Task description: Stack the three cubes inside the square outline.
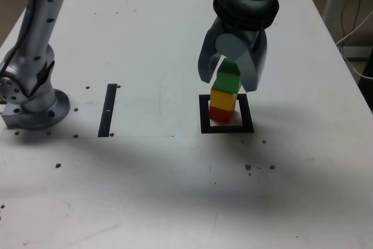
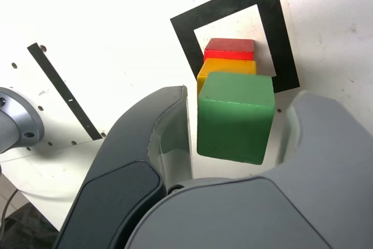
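Note:
The three cubes stand in one stack inside the square outline (image 1: 203,115): red cube (image 1: 220,113) at the bottom, yellow cube (image 1: 224,96) on it, green cube (image 1: 228,76) on top. The stack leans slightly. My gripper (image 1: 228,81) hangs over the stack with a finger on each side of the green cube. In the wrist view the green cube (image 2: 235,116) sits between the fingers with a narrow gap on each side, so my gripper (image 2: 240,97) is open. Below it the yellow cube (image 2: 227,66), the red cube (image 2: 230,48) and the square outline (image 2: 230,2) show.
A thin black strip (image 1: 108,110) lies on the white table (image 1: 145,39) to the exterior view's left of the outline. The arm's base (image 1: 32,106) stands at the far left. Small dark specks dot the tabletop. Cables (image 1: 355,27) hang beyond the right edge.

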Motion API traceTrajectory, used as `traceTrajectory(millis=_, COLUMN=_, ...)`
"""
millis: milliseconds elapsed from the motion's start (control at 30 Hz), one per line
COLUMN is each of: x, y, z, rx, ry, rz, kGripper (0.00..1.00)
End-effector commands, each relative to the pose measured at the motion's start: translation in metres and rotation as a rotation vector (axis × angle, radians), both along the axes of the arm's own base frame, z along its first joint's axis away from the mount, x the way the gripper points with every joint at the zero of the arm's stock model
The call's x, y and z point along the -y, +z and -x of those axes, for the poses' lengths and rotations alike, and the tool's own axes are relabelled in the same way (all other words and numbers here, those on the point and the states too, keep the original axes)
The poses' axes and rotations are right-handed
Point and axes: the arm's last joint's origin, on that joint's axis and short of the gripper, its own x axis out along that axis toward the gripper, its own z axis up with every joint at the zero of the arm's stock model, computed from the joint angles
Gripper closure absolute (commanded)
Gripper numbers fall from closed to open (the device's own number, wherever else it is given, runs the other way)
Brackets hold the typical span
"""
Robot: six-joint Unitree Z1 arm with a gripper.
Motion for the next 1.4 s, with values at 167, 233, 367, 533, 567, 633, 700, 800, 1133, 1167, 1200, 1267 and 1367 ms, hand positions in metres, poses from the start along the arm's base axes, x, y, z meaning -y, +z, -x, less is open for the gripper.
traceTrajectory(millis=167, x=-0.005, y=0.016, z=0.013, rx=0.028, ry=0.006, rz=-0.035, kGripper=0.00)
traceTrajectory(millis=233, x=-0.007, y=0.025, z=0.021, rx=0.047, ry=0.011, rz=-0.051, kGripper=0.00)
traceTrajectory(millis=367, x=-0.011, y=0.042, z=0.041, rx=0.080, ry=0.032, rz=-0.066, kGripper=0.00)
traceTrajectory(millis=533, x=-0.016, y=0.058, z=0.068, rx=0.106, ry=0.070, rz=-0.067, kGripper=0.00)
traceTrajectory(millis=567, x=-0.017, y=0.060, z=0.073, rx=0.108, ry=0.078, rz=-0.068, kGripper=0.00)
traceTrajectory(millis=633, x=-0.019, y=0.063, z=0.087, rx=0.109, ry=0.101, rz=-0.069, kGripper=0.00)
traceTrajectory(millis=700, x=-0.021, y=0.064, z=0.100, rx=0.104, ry=0.124, rz=-0.069, kGripper=0.00)
traceTrajectory(millis=800, x=-0.024, y=0.063, z=0.119, rx=0.092, ry=0.158, rz=-0.072, kGripper=0.00)
traceTrajectory(millis=1133, x=-0.037, y=0.032, z=0.174, rx=0.037, ry=0.256, rz=-0.082, kGripper=0.00)
traceTrajectory(millis=1167, x=-0.039, y=0.026, z=0.181, rx=0.030, ry=0.270, rz=-0.076, kGripper=0.00)
traceTrajectory(millis=1200, x=-0.040, y=0.021, z=0.186, rx=0.026, ry=0.279, rz=-0.069, kGripper=0.00)
traceTrajectory(millis=1267, x=-0.041, y=0.012, z=0.195, rx=0.020, ry=0.295, rz=-0.055, kGripper=0.00)
traceTrajectory(millis=1367, x=-0.041, y=-0.001, z=0.205, rx=0.018, ry=0.321, rz=-0.035, kGripper=0.00)
